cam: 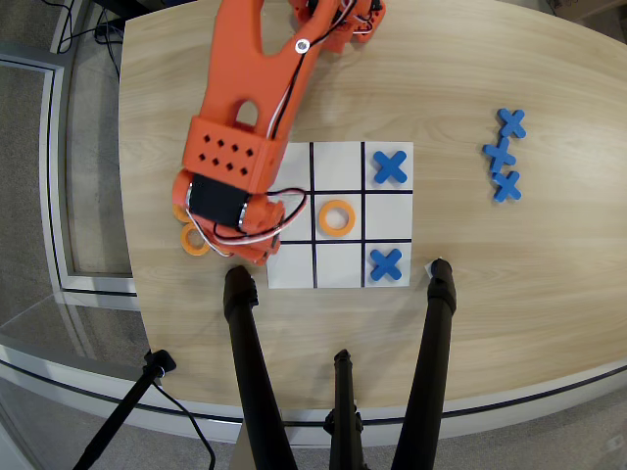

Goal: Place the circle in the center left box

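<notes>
The orange arm's gripper (238, 250), grip state hidden, hangs over small flat orange plastic rings (193, 241) near the table's left edge, covering the paper board's (338, 270) left cells.

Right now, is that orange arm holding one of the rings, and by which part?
It cannot be told. In the overhead view the arm covers its own gripper and most of the loose orange rings beside the board, so no hold shows.

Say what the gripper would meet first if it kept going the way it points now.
Probably the orange rings left of the board; the gripper's tips are hidden beneath the arm, so depth is unclear.
</notes>
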Robot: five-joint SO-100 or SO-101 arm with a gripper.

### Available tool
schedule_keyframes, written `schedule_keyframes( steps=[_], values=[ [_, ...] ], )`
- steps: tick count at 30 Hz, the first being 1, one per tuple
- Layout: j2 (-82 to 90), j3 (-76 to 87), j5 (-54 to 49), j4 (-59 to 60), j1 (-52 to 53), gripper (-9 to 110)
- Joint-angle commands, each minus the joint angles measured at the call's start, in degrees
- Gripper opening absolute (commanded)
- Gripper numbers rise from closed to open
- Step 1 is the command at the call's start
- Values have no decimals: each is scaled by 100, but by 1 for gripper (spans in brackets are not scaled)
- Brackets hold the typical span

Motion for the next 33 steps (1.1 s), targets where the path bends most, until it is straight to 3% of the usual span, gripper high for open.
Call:
schedule_keyframes(
  steps=[1, 33],
  values=[
    [-229, -448, -114, -35, 185, 16],
    [-2522, -2391, -396, 185, 571, 16]
  ],
)
